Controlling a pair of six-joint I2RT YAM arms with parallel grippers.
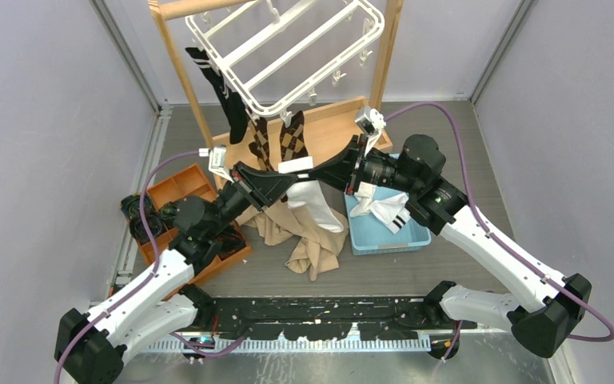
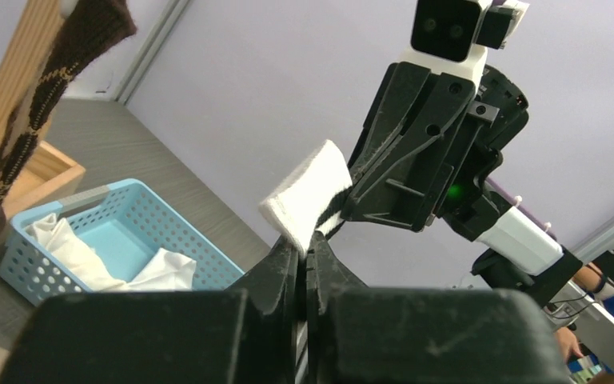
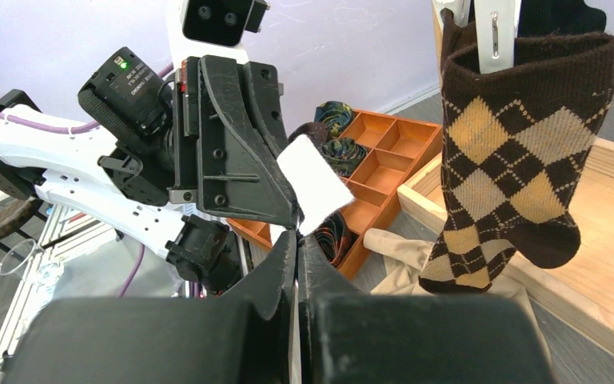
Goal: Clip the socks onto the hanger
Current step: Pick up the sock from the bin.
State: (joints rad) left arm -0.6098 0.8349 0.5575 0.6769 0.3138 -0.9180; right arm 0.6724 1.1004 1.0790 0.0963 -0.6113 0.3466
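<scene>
The white hanger (image 1: 288, 48) hangs tilted from the wooden stand. A black striped sock (image 1: 225, 92) and two brown argyle socks (image 1: 262, 144) hang clipped to it; one argyle sock (image 3: 512, 160) is at the upper right of the right wrist view. My left gripper (image 1: 286, 174) and right gripper (image 1: 313, 166) meet under the hanger, both shut on the cuff of one white sock (image 1: 316, 204), whose foot hangs down. The cuff (image 2: 308, 192) sticks up from my left jaws, and shows again (image 3: 312, 184) above my right jaws.
A blue basket (image 1: 368, 240) with more white black-banded socks sits right of centre. An orange compartment tray (image 1: 177, 186) with rolled socks is at the left. A beige cloth (image 1: 308, 240) lies in the middle. The stand's wooden posts (image 1: 180, 72) and base (image 1: 336, 120) are behind.
</scene>
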